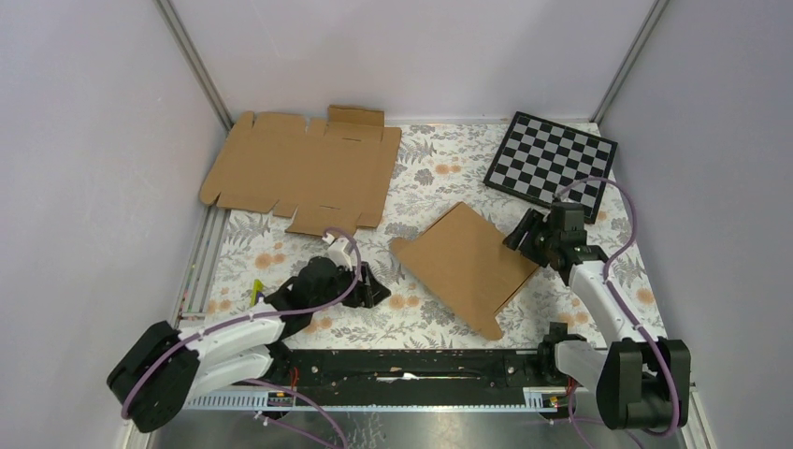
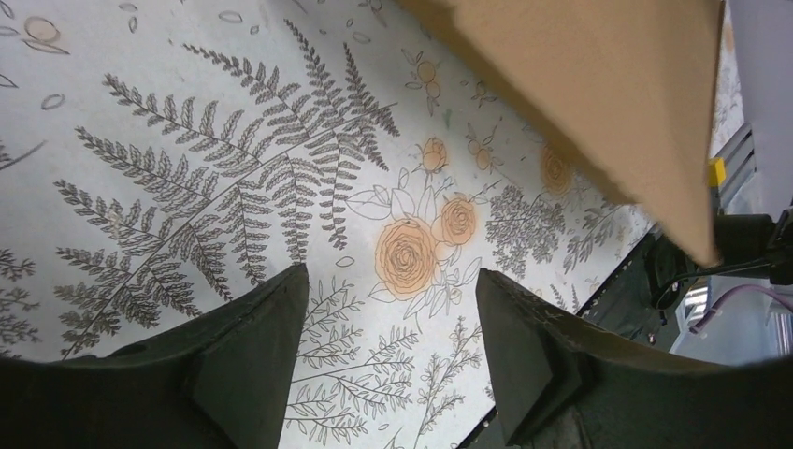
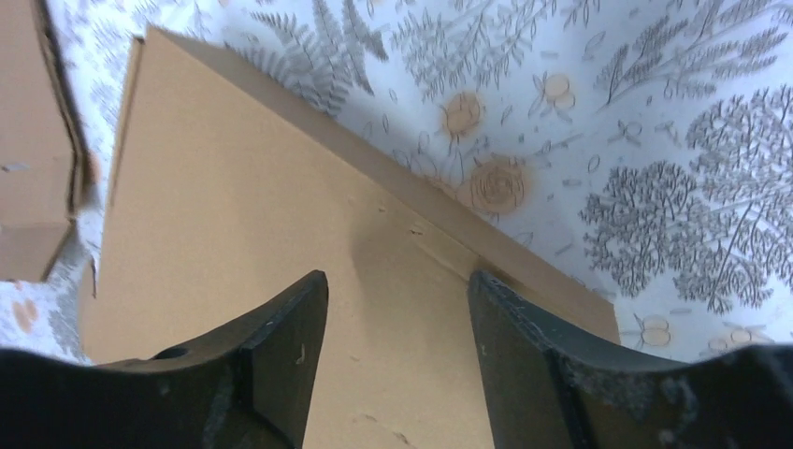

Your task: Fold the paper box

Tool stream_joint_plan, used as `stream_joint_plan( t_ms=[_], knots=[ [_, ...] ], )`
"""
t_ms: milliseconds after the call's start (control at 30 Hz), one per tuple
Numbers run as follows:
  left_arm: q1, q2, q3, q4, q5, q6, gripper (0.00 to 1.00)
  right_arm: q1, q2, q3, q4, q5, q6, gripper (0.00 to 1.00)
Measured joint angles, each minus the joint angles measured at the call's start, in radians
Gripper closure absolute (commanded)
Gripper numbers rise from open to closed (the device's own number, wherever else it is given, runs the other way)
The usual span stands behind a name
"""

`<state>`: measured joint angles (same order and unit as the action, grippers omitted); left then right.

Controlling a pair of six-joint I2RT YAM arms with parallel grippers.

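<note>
The paper box (image 1: pixel 468 267) lies folded shut and flat on the floral cloth at the table's centre, turned at an angle. My right gripper (image 1: pixel 520 239) hovers at its far right edge, open. In the right wrist view the fingers (image 3: pixel 397 276) stand apart over the brown lid (image 3: pixel 243 206) with nothing between them. My left gripper (image 1: pixel 379 288) is low over the cloth just left of the box, apart from it and open. The left wrist view shows only printed cloth between its fingers (image 2: pixel 391 273), with a corner of the box (image 2: pixel 598 84) at the upper right.
A flat die-cut cardboard sheet (image 1: pixel 299 168) lies at the back left; its edge (image 3: pixel 28 140) shows in the right wrist view. A black-and-white checkerboard (image 1: pixel 552 159) sits at the back right. Grey walls enclose the table. A black rail (image 1: pixel 402 365) runs along the near edge.
</note>
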<state>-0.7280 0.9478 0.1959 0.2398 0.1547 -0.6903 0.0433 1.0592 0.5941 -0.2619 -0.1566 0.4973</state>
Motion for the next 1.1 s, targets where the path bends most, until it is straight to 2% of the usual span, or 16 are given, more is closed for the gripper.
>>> stream_joint_plan(
  t_ms=[333,567,733,867,1000,1100],
  knots=[
    [0.001,0.166,-0.003,0.158,0.063,-0.070,0.34,-0.069,0.142,0.014,0.187,-0.095,-0.022,0.43],
    [0.000,0.266,-0.022,0.293,0.059,-0.153,0.38,-0.110,0.170,0.056,0.164,-0.124,-0.036,0.43],
    [-0.026,0.278,-0.017,0.298,0.053,-0.201,0.38,-0.113,0.259,0.193,0.146,-0.117,-0.064,0.41],
    [-0.037,0.253,-0.050,0.320,0.040,-0.247,0.39,-0.114,0.280,0.204,0.166,-0.095,-0.095,0.38],
    [-0.039,0.192,-0.042,0.217,0.033,-0.256,0.40,-0.114,0.317,0.177,0.168,-0.085,-0.103,0.37],
    [-0.044,0.124,-0.017,0.139,0.032,-0.259,0.40,-0.114,0.348,0.163,0.159,-0.101,-0.103,0.40]
  ],
)
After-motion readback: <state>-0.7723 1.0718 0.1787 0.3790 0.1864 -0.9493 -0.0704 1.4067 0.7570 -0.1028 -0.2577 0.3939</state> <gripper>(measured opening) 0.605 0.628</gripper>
